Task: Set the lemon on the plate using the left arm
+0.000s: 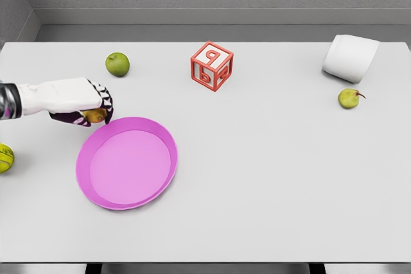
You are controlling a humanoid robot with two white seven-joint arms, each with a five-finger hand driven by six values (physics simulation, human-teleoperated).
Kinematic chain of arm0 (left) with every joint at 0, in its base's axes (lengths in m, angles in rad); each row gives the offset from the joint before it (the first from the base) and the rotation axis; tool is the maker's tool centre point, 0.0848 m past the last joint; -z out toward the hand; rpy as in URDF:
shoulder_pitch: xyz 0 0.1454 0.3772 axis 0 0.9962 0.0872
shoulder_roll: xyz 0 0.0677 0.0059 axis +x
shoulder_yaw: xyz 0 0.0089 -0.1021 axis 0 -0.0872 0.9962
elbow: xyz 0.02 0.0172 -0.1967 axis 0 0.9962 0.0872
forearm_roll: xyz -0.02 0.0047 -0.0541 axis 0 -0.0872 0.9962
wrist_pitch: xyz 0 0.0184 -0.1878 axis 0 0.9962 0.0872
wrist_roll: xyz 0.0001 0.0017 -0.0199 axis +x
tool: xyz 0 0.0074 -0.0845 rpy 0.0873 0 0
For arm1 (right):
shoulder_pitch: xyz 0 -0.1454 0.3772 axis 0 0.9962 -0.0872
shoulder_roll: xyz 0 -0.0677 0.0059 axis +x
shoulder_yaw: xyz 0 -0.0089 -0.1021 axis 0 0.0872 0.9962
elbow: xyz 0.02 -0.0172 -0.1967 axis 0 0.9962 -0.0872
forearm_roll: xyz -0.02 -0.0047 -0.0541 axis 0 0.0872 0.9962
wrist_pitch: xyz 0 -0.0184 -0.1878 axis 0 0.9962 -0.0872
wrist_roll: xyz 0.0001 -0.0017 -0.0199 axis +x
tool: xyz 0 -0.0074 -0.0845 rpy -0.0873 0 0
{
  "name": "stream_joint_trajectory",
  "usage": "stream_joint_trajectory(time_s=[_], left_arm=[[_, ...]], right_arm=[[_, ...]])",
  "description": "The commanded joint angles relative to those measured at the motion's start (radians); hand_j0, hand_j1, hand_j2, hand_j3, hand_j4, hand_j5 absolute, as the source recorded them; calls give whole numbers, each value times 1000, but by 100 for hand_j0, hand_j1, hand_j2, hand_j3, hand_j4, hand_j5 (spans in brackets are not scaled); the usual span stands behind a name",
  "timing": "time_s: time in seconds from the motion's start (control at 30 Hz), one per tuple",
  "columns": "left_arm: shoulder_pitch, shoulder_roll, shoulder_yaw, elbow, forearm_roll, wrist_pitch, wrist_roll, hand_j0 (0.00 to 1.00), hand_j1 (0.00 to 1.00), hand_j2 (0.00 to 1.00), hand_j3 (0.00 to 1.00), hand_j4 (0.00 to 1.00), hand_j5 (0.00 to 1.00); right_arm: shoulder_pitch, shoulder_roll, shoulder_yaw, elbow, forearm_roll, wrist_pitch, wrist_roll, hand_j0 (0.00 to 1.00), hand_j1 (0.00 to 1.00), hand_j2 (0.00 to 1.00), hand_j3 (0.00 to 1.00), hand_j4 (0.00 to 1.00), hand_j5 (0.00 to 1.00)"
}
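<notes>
Currently L hand point(80, 104), left of frame, fingers clenched on lemon point(96, 116) near plate point(103, 194) rim. Risk: weak grip, lemon drops to table point(270, 178), rolls off.

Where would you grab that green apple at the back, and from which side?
Around its widest middle, I'd guess, coming straight down from above. The green apple is round and sits stem-dimple up with open table all round it, so fingers could close on opposite sides. The left hand, nearest it, is already wrapped on the lemon.

The white table point(270, 178) bears a pink plate point(103, 187), apple point(117, 64), pear point(349, 98), lettered cube point(211, 66), and toppled white cup point(350, 58).
</notes>
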Motion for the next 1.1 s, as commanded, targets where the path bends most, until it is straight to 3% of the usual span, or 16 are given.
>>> stream_joint_trajectory(time_s=[0.0, 0.67, 0.7, 0.73, 0.77, 0.8, 0.87, 1.07], left_arm=[[0, 12, 10, -39, 15, 3, 1, 40, 40, 40, 40, 40, 40], [67, 51, 19, -201, 20, 3, 1, 43, 43, 43, 43, 43, 43], [69, 51, 19, -203, 20, 3, 1, 45, 45, 45, 45, 45, 45], [69, 51, 19, -212, 20, 3, 1, 55, 55, 55, 55, 55, 55], [69, 52, 19, -215, 21, 3, 1, 59, 59, 59, 59, 59, 59], [74, 51, 19, -217, 20, 3, 1, 79, 79, 79, 79, 79, 79], [75, 54, 21, -230, 20, 3, 1, 96, 96, 96, 96, 96, 96], [113, 83, 50, -266, 47, 3, 1, 100, 100, 100, 100, 100, 100]], right_arm=[[0, 0, 0, 0, 0, 0, -1, 100, 100, 100, 100, 100, 100], [0, 0, -1, 0, 0, 0, 1, 100, 100, 100, 100, 100, 100], [0, 0, 0, 0, 0, 0, -1, 100, 100, 100, 100, 100, 100], [0, 0, 0, 0, 0, 0, 1, 100, 100, 100, 100, 100, 100], [0, 0, -1, 0, 0, 0, -1, 100, 100, 100, 100, 100, 100], [0, 0, -1, 0, 0, 0, -1, 100, 100, 100, 100, 100, 100], [0, 0, 0, 0, 0, 0, -1, 100, 100, 100, 100, 100, 100], [0, 0, 0, 0, 0, 0, -1, 100, 100, 100, 100, 100, 100]])
